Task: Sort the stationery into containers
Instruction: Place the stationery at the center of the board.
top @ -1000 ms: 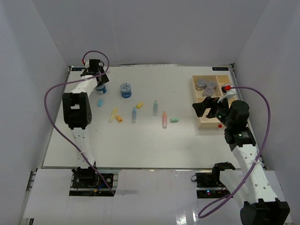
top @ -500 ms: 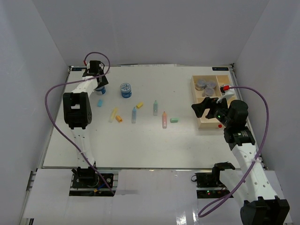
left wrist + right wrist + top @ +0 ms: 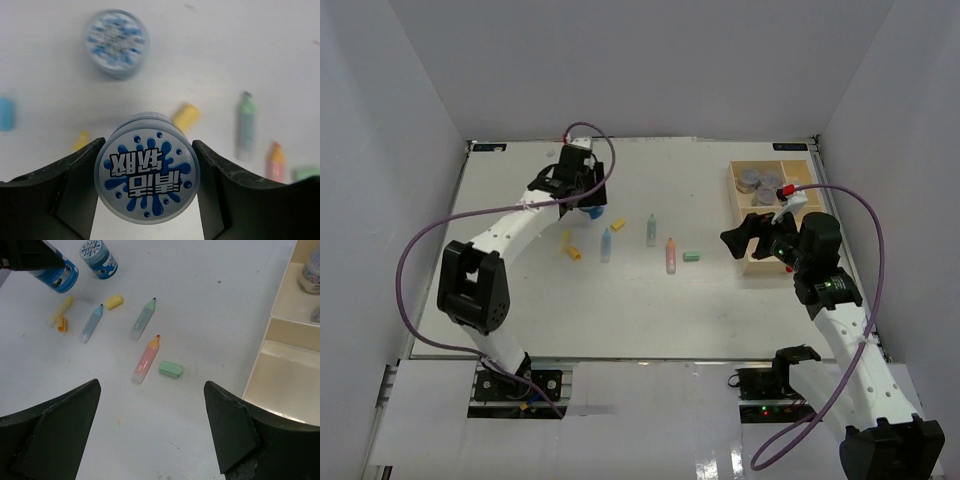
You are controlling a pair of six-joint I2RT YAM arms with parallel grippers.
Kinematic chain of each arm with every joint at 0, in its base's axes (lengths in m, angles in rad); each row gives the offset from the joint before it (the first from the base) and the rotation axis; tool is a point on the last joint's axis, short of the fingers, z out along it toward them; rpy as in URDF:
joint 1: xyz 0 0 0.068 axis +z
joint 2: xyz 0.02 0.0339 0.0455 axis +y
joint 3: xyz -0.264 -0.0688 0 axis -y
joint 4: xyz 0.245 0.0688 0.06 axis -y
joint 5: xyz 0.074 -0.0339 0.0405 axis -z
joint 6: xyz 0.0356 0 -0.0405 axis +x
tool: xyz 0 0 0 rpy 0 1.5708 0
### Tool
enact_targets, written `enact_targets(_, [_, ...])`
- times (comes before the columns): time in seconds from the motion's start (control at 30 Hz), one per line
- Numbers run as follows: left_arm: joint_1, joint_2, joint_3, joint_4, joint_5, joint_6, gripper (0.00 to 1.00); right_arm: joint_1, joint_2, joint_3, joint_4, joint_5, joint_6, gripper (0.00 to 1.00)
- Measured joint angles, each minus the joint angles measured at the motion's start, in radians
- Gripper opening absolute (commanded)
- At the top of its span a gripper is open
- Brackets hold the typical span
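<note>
The right gripper [image 3: 738, 238] is hovering above the table [image 3: 620, 310] just left of the wooden tray [image 3: 756, 262], its jaws spread wide and holding nothing. In the right wrist view, 1 empty tray compartment is lying beside the right finger. Ahead of this gripper, a small green block [image 3: 171, 369] is lying next to an orange marker [image 3: 145, 359]; a green marker [image 3: 142, 319] and a blue marker [image 3: 92, 322] are lying farther out, roughly parallel. A short yellow piece [image 3: 114, 302] is lying beyond them, and a yellow marker [image 3: 61, 308] with a small orange piece [image 3: 61, 323] is lying to the left.

The left gripper [image 3: 147, 167] is pinching a blue-and-white patterned tub [image 3: 147, 173] between its 2 fingers, holding it raised above the table. A second patterned tub [image 3: 116, 44] is standing on the table beyond it. At the far right, 3 grey-lidded tubs [image 3: 760, 182] are sitting in the tray's far left compartment.
</note>
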Motion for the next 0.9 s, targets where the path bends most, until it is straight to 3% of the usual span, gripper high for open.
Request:
enact_targets(0.2, [-0.275, -0.184, -0.147, 0.009, 0.045, -0.055, 0.50, 0.076, 0.016, 0.007, -0.047, 0.021, -0.040, 0.90])
enact_targets(0.47, [-0.462, -0.128, -0.283, 0.046, 0.000, -0.125, 0.54, 0.193, 0.040, 0.010, -0.085, 0.072, -0.082, 0.90])
enact_targets(0.57, [-0.505, -0.104, -0.338, 0.089, -0.013, -0.148, 0.60, 0.235, 0.050, 0.010, -0.088, 0.098, -0.099, 0.90])
enact_targets(0.83, [-0.531, -0.094, -0.388, 0.142, -0.044, -0.191, 0.97, 0.339, 0.094, 0.010, -0.089, 0.173, -0.129, 0.90])
enact_targets(0.9, [-0.532, -0.095, -0.388, 0.155, -0.045, -0.199, 0.98, 0.360, 0.111, 0.010, -0.089, 0.189, -0.133, 0.90])
